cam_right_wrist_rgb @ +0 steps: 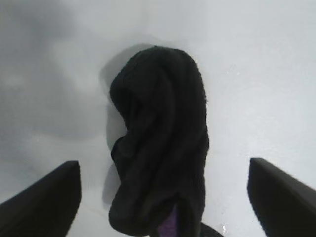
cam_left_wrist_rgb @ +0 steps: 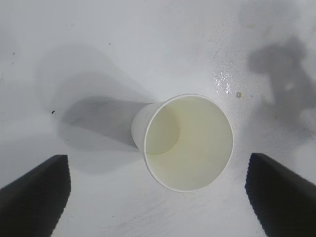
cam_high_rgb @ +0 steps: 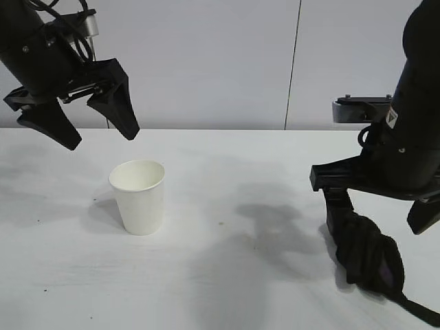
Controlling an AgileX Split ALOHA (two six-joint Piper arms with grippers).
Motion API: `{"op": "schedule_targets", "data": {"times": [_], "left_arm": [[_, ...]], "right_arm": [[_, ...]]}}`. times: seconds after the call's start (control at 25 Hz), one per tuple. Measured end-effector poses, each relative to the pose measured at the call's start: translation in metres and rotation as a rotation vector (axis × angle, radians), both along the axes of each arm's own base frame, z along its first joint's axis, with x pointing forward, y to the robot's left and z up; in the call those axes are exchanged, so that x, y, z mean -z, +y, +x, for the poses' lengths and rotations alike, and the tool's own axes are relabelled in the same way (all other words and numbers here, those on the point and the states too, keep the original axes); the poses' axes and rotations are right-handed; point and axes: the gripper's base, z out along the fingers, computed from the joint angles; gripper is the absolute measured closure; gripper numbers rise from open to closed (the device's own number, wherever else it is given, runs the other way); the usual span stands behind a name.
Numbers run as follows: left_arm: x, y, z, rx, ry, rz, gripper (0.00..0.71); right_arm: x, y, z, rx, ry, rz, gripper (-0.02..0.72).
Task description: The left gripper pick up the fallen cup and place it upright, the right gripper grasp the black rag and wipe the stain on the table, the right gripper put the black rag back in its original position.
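Cup (cam_high_rgb: 138, 196): upright on tabletop (cam_high_rgb: 227, 172), left of centre, mouth up, nothing holding it.

Left gripper (cam_high_rgb: 101, 134): raised above and behind cup, fingers spread wide, empty.

Rag (cam_high_rgb: 369, 256): black bundle lying on tabletop at right, thin tail trailing toward the near edge.

Right gripper (cam_high_rgb: 381, 220): low over rag, fingers wide apart either side of it, not clamped on it; whether one finger touches the cloth cannot be told.

Stain: no yellow-brown puddle visible; only a faint glossy speckle (cam_left_wrist_rgb: 223, 81) and a small brown spot near cup.

Risks: right gripper lifting away could snag the tail and drag rag off its spot; a low left gripper swing could tip cup.

View differences: left wrist view alone shows cup's yellowish interior and the damp speckle; right wrist view shows rag's folds and a purple patch (cam_right_wrist_rgb: 170, 228) closest up.
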Motion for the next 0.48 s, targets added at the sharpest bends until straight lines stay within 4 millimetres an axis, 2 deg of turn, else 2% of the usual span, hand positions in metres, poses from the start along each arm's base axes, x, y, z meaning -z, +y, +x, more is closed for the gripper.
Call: {"op": "schedule_targets", "data": {"times": [0.28, 0.48], "left_arm": [[0.0, 0.0, 0.0, 0.0, 0.0, 0.001, 0.016], [0.0, 0.0, 0.0, 0.0, 0.0, 0.001, 0.016]], "right_arm": [[-0.064, 0.002, 0.025, -0.004, -0.104, 0.148, 0.01], [-0.086, -0.006, 0.039, -0.015, -0.148, 0.239, 0.009]]}}
